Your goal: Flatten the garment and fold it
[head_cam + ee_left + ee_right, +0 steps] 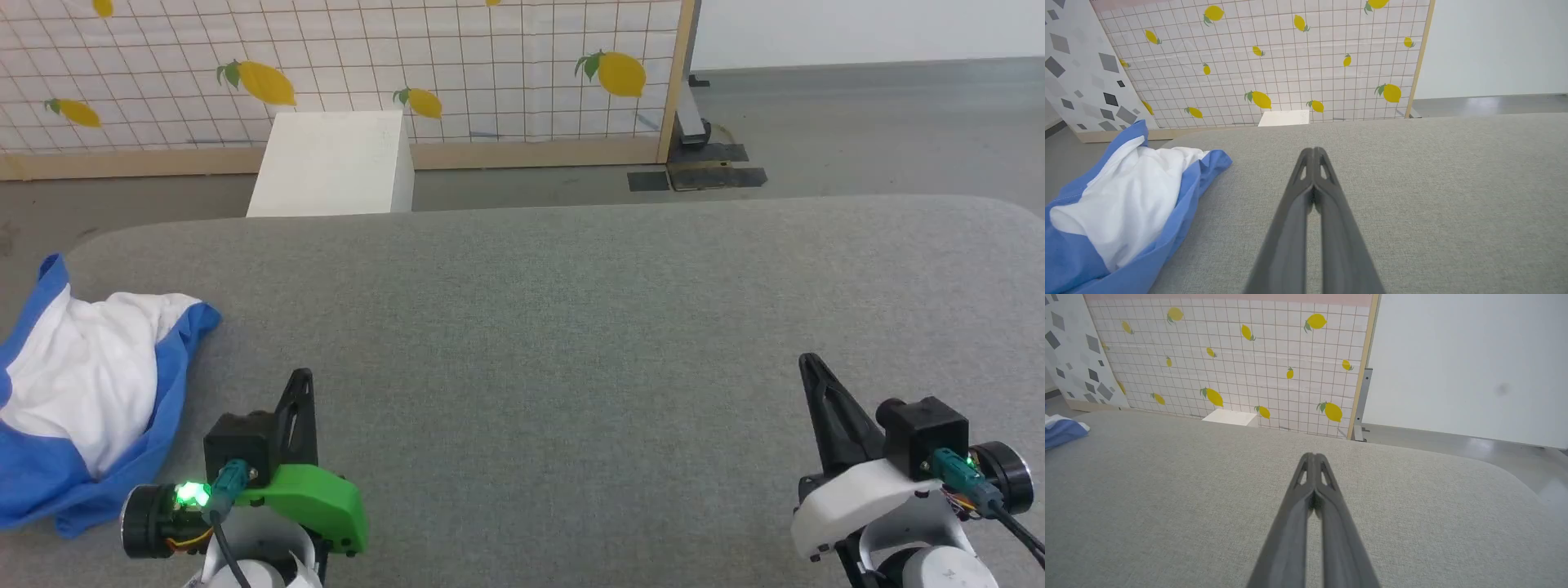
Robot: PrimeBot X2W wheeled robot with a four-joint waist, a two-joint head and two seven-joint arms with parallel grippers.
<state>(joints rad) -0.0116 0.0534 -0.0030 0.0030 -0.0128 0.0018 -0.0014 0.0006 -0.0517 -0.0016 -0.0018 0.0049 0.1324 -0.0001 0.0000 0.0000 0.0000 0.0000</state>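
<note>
**Operator:** Where is the garment, and in what condition?

**Technician:** The garment [90, 392] lies crumpled in a heap at the left edge of the tabletop [571, 327]. The white body is bunched in the middle with blue fabric wrapped around it. Whether any part hangs over that edge cannot be told. It is not yet flattened, and no fold has been begun.

**Operator:** What is the state of each tool?

**Technician:** The left tool [303, 376] has its fingers pressed together and holds nothing. It is just beside the right side of the heap and apart from it. The right tool [808, 359] is also pressed together and empty, over bare tabletop well apart from the garment.

**Operator:** How will the garment handle?

**Technician:** It is judged light, soft and limp. It will not keep a shape, and it will drape and trail when lifted. Several layers may come up together in one pinch. The cloth-covered tabletop probably grips the fabric a little, so dragging could help spread it.

**Operator:** Where should it be gripped?

**Technician:** Take a single outer edge, not the white bulk. The blue corner [204, 314] pointing toward the middle of the tabletop is the most exposed part and lies near the left tool.

**Operator:** What about edges and free room?

**Technician:** The middle and right of the tabletop are bare, which should be enough to lay the garment out flat. Draw the cloth inward, away from the left edge and its rounded corner, where it could slide off. The white box [335, 163] and the lemon-print panel [490, 73] stand beyond the far edge, outside the working area.
</note>
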